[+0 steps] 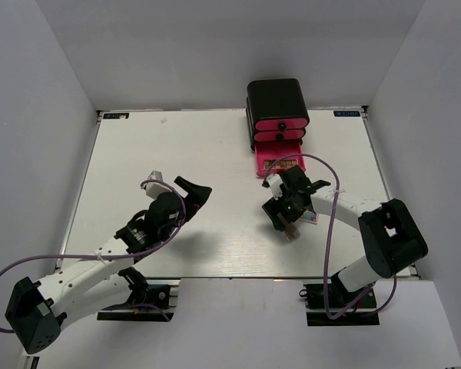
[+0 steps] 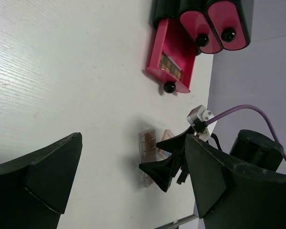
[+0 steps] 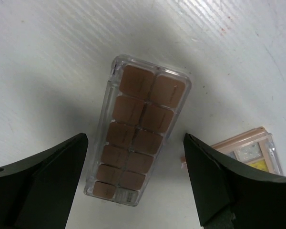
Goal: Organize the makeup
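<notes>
A brown rectangular palette [image 3: 140, 131] in a clear case lies flat on the white table, also showing as the palette [image 2: 148, 155] [image 1: 293, 231]. My right gripper [image 3: 135, 138] [image 1: 286, 209] hovers over it, open, one finger on each long side and apart from the case. Just to its right lies a small square multicolour palette [image 3: 250, 150] [image 1: 311, 217]. My left gripper [image 1: 194, 192] [image 2: 133, 138] is open and holds nothing, raised over the table's middle left, far from the makeup.
A black box [image 1: 276, 104] with pink drawers stands at the back edge. Its lowest drawer [image 1: 260, 165] [image 2: 155, 59] is pulled out toward my right gripper, with a brown-squared palette [image 2: 170, 67] inside. Grey walls enclose the table.
</notes>
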Tool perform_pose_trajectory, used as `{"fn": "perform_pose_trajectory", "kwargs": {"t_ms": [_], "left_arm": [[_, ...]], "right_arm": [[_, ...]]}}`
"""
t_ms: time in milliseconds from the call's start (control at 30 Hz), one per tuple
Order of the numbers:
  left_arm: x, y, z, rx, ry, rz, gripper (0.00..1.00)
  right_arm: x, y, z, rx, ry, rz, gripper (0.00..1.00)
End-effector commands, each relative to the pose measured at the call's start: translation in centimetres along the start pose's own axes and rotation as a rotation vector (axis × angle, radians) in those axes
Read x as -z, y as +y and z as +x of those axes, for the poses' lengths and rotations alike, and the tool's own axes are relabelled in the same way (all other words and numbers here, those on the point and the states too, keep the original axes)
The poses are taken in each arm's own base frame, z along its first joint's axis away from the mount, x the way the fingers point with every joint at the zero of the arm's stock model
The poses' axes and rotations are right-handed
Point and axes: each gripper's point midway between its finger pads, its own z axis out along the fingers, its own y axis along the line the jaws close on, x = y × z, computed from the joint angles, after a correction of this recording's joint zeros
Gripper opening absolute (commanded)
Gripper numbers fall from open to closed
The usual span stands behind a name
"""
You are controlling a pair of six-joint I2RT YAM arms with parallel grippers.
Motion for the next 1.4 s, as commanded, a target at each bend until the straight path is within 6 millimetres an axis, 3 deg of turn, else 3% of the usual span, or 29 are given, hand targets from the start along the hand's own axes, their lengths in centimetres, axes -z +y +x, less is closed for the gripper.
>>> {"fn": "perform_pose_trajectory", "kwargs": {"t_ms": [0, 100, 200, 233, 300, 400, 467, 633, 667, 900, 1033, 1133, 1167, 1300, 1333, 1367], "left_arm": [[0.4, -0.7, -0.2, -0.031, 0.016, -0.011, 0.98], [0.5, -0.5, -0.1, -0.031, 0.022, -0.009, 0.98], [0.6, -0.3, -0.1, -0.033, 0.025, -0.012, 0.98], [0.7, -0.2, -0.1, -0.033, 0.022, -0.013, 0.98], [0.8, -0.2, -0.1, -0.034, 0.024, -0.015, 0.98], [0.8, -0.1, 0.1, -0.033, 0.029, -0.011, 0.98], [0.7, 0.0, 0.2, -0.032, 0.033, -0.009, 0.98], [0.7, -0.2, 0.2, -0.034, 0.038, -0.012, 0.98], [0.7, -0.3, 0.1, -0.033, 0.037, -0.01, 0.98], [0.8, -0.1, 0.1, -0.032, 0.033, -0.003, 0.98], [0.6, -0.3, 0.2, -0.032, 0.033, 0.007, 0.98], [0.4, -0.2, 0.4, -0.041, 0.036, 0.001, 0.98], [0.4, -0.4, 0.4, -0.04, 0.037, 0.004, 0.98], [0.3, -0.4, 0.4, -0.044, 0.036, 0.002, 0.98], [0.2, -0.3, 0.4, -0.044, 0.036, 0.001, 0.98], [0.2, -0.1, 0.5, -0.045, 0.035, -0.001, 0.98]], "right_arm": [[-0.6, 0.3, 0.3, -0.008, 0.0, 0.016, 0.86], [-1.0, 0.6, 0.8, -0.008, 0.015, 0.009, 0.78], [-1.3, 0.7, 0.8, 0.002, 0.003, -0.009, 0.61], [-1.2, 1.0, 0.5, 0.014, -0.014, -0.024, 0.47], [-0.8, 1.6, -0.5, 0.052, -0.055, -0.063, 0.35], [0.5, 1.7, -2.7, 0.129, -0.123, -0.097, 0.08], [1.6, 1.5, -5.1, 0.187, -0.186, -0.098, 0.0], [4.9, -1.5, -12.1, 0.335, -0.338, -0.01, 0.0], [6.4, -2.7, -14.6, 0.354, -0.388, 0.029, 0.0], [8.4, -9.0, -21.1, 0.541, -0.449, 0.174, 0.0], [8.1, -11.1, -22.6, 0.789, -0.45, 0.217, 0.0], [7.8, -12.5, -23.0, 0.883, -0.481, 0.208, 0.0], [7.4, -12.3, -23.3, 0.969, -0.496, 0.189, 0.0], [6.5, -13.9, -23.7, 1.061, -0.502, 0.189, 0.0], [7.2, -14.9, -24.5, 1.06, -0.51, 0.212, 0.0], [6.2, -15.4, -24.6, 1.053, -0.501, 0.195, 0.0]]}}
